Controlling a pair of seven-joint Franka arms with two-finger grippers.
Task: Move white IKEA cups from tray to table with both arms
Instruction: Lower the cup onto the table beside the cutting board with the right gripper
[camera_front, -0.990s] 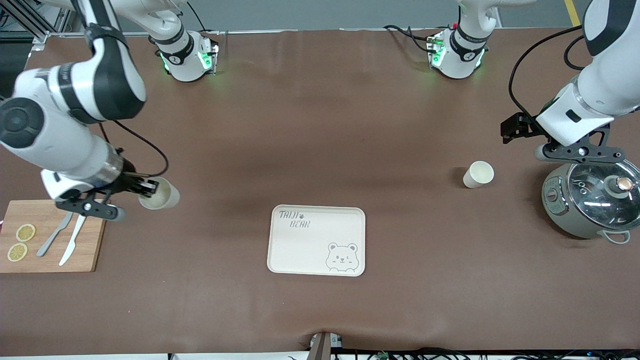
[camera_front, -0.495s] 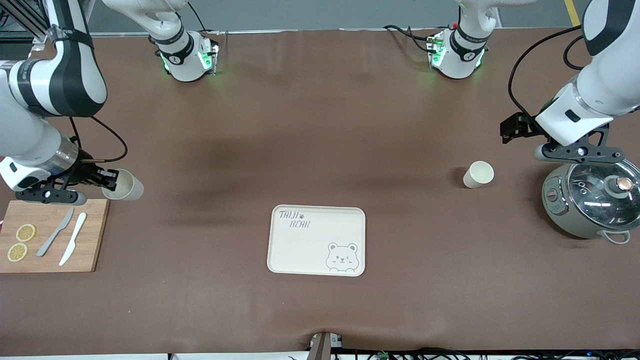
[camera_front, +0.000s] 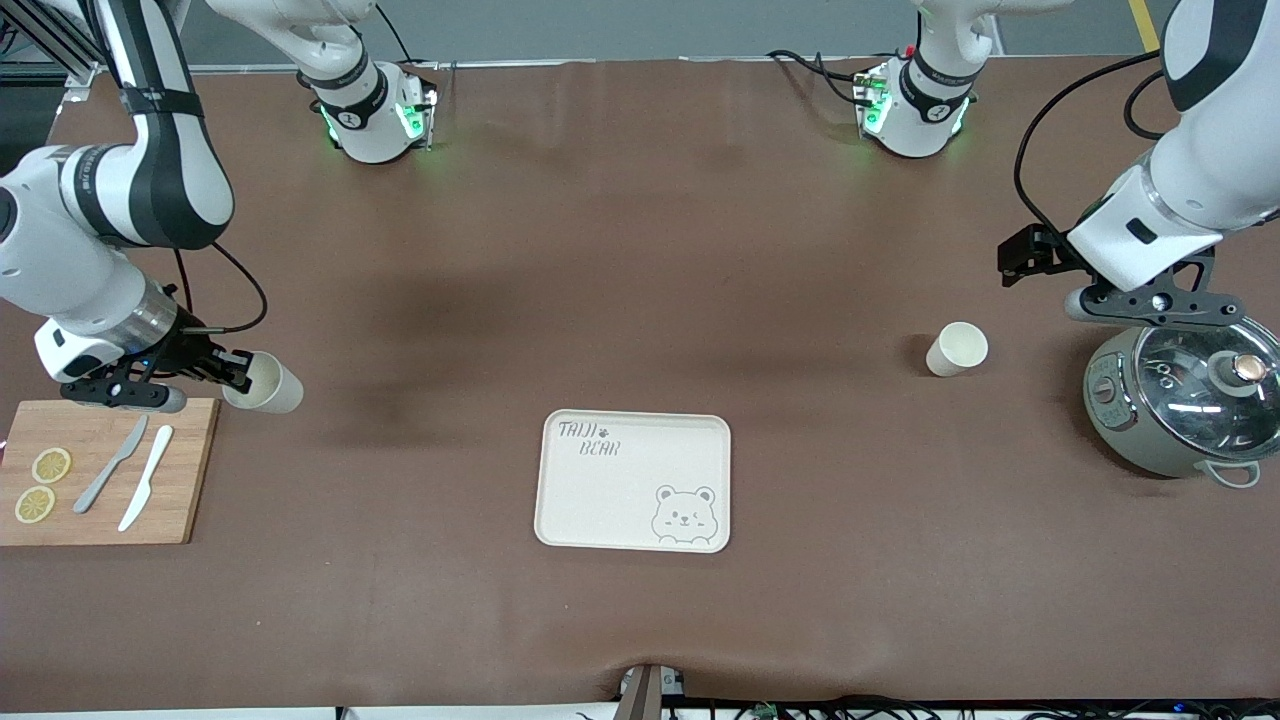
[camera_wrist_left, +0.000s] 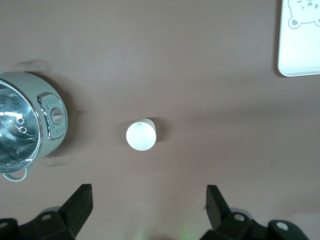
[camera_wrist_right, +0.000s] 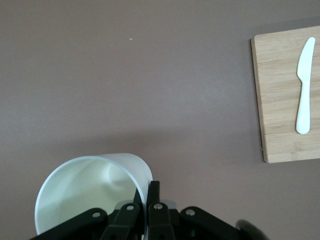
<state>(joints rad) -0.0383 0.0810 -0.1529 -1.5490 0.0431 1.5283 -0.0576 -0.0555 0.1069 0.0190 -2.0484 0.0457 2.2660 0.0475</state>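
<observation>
Cups: two; tray (camera_front: 560, 520) bare, nearest the camera.
Held cup (camera_front: 264, 383): pinched by its rim in the right gripper (camera_front: 236, 372) over the desk (camera_front: 640, 250), beside the board (camera_front: 100, 440).
Free cup (camera_front: 957, 348): upright near the pot (camera_front: 1185, 400).
Left gripper (camera_wrist_left: 149, 202): fingers wide, above that cup.
</observation>
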